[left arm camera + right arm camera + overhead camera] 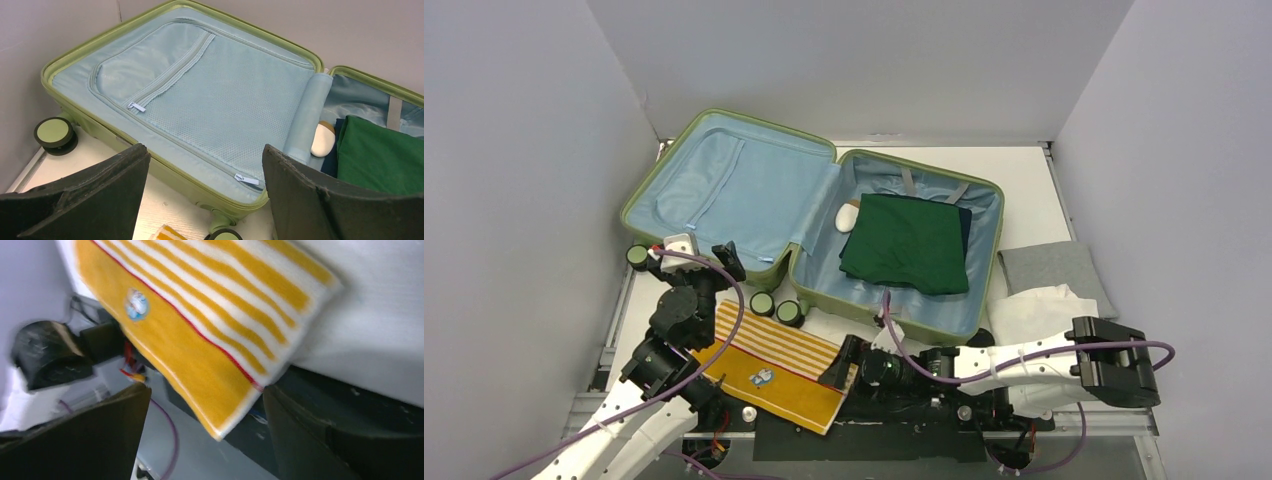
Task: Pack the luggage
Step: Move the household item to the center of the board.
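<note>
- Takes in the whole luggage [734, 190] only from the overhead view: open flat at the back left of the worktop [1024, 185], both halves facing up, hinge down the middle.
- Shows also, from above alone, a folded grey cloth [1054, 268] and a crumpled white cloth [1036, 312] right of the case, touching each other.
- Gives close detail from the left wrist: a mesh pocket [210, 115] with two zip pulls in the left half, and in the right half a white oval item [322, 140] with a tan end, lying against a folded green garment [380, 155] with dark blue fabric beneath.
- Shows from the right wrist little but a yellow-and-white striped towel [200, 335] with a thin red line and a small round patch, one corner overhanging the worktop edge above dark framework.
- Finds the left end effector [205, 150] spread wide, holding nothing, just in front of the case near its wheels [53, 132].
- Finds the right end effector [205, 390] likewise spread wide and empty, at the towel's overhanging corner.
- Flat, white and matte for the worktop; plain grey walls [844, 60] on three sides.
- Hard light-green shell with a rounded rim; light-blue lining, faintly glossy; black wheels with green hubs; soft, napped towel.
</note>
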You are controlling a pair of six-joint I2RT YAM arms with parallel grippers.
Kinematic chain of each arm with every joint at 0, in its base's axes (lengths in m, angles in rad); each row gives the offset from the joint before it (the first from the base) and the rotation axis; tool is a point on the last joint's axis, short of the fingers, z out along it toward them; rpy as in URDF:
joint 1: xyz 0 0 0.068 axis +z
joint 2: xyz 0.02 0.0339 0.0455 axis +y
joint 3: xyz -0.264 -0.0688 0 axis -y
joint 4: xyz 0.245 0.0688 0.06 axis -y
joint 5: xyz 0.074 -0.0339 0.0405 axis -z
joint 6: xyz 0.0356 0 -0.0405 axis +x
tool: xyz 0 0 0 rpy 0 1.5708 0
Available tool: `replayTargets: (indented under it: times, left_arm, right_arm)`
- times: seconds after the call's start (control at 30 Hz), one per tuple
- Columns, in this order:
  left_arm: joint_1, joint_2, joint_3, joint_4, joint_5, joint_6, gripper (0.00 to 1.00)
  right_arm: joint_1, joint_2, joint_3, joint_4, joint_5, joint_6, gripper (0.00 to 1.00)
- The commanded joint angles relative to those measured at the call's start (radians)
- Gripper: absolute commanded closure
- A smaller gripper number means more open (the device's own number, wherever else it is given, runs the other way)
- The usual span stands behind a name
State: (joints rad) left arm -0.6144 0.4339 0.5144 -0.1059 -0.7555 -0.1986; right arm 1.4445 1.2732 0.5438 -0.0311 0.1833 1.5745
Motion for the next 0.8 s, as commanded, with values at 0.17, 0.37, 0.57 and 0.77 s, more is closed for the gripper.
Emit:
replayTargets:
  times: [0.17, 0.37, 0.57, 0.77]
  left_arm:
    - [0.004, -0.011, 0.015, 0.028, -0.007, -0.008, 0.2]
    - [0.004, 0.015, 0.018, 0.028, 0.002, -0.007, 0.2]
    - [0.004, 0.022, 0.019, 0.027, 0.008, -0.008, 0.2]
    - [0.003, 0.018, 0.021, 0.019, 0.01, -0.009, 0.2]
  right_arm:
    - [0.074, -0.073, -0.025, -0.358, -0.049, 0.073, 0.15]
    - [-0.078, -0.168, -0.038, -0.358, -0.03, -0.033, 0.15]
    - [-0.303, -0.177, -0.023, -0.305, -0.088, -0.23, 0.16]
    - [-0.463, -0.152, 0.022, -0.292, -0.131, -0.373, 0.17]
